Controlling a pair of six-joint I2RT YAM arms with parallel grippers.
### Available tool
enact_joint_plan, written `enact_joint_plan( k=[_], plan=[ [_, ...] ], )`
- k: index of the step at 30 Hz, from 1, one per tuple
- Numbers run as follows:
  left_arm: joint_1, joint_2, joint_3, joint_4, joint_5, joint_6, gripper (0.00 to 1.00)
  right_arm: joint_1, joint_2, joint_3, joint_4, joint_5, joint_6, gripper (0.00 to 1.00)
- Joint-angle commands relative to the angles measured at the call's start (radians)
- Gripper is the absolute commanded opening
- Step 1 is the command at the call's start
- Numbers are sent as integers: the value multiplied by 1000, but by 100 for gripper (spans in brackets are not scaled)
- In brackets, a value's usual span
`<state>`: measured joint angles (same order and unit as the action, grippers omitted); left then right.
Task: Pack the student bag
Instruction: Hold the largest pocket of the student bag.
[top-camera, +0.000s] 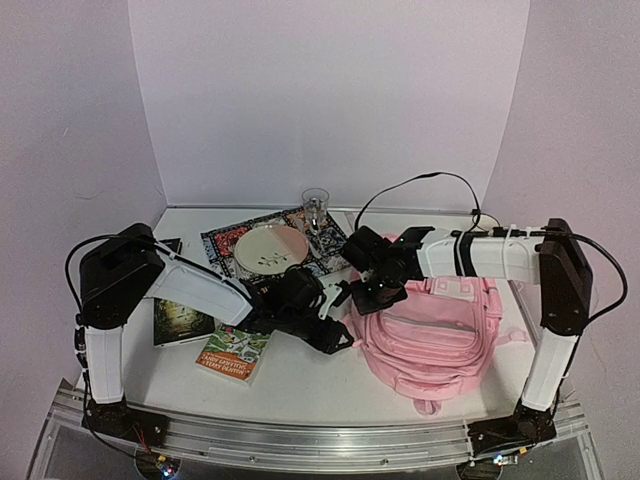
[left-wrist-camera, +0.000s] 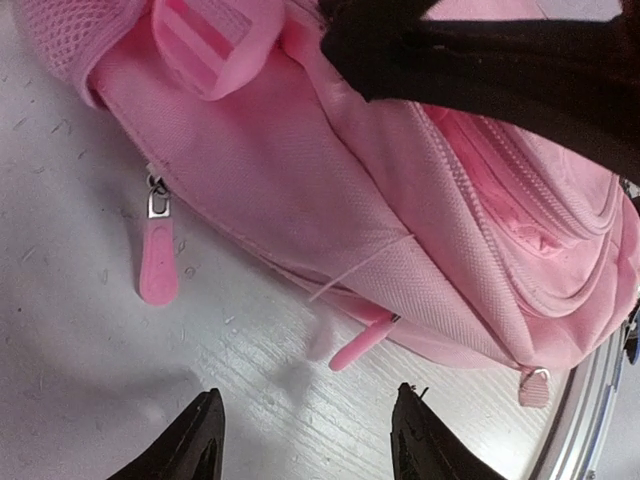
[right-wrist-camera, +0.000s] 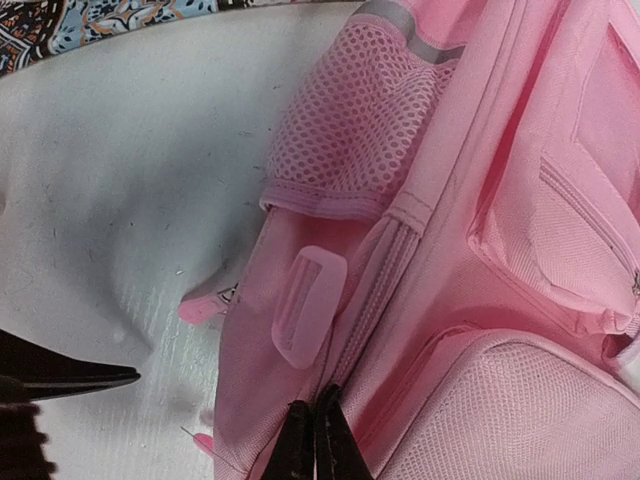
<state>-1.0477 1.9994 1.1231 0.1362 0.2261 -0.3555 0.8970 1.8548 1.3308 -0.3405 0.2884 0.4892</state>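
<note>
The student bag (top-camera: 440, 330), a large soft pink backpack, lies flat on the white table right of centre. My right gripper (right-wrist-camera: 318, 402) is shut, its tips pinching a fold of the bag's fabric (right-wrist-camera: 440, 230) beside a zip seam, just below a pink plastic buckle (right-wrist-camera: 308, 305). From above, the right gripper (top-camera: 366, 290) sits at the bag's upper left corner. My left gripper (left-wrist-camera: 305, 400) is open low over the table at the bag's left edge. A pink zipper pull (left-wrist-camera: 358, 348) lies just ahead of the gap between its fingers, untouched. A second pull (left-wrist-camera: 157, 262) lies further left.
Two books (top-camera: 232, 352) (top-camera: 182, 320) lie on the table left of the bag. Behind them a plate (top-camera: 270, 248) rests on a patterned mat (top-camera: 222, 240), with a clear glass (top-camera: 315, 208) at the back. A metal rail (top-camera: 300, 440) edges the table's front.
</note>
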Motion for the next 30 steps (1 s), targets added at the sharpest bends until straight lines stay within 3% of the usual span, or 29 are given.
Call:
enact_joint_plan(
  k=[1, 6, 18, 30],
  plan=[
    [-29, 26, 40, 118, -30, 121, 54, 5, -78, 22, -7, -26, -11, 0],
    [-35, 37, -14, 243, -42, 164, 45, 5, -91, 25, -5, -34, -7, 0],
    [-45, 78, -91, 445, -5, 107, 36, 3, -77, 39, 10, -50, -2, 0],
    [-50, 103, -186, 676, 18, 77, 36, -23, -80, 42, 47, -111, 22, 0]
  ],
)
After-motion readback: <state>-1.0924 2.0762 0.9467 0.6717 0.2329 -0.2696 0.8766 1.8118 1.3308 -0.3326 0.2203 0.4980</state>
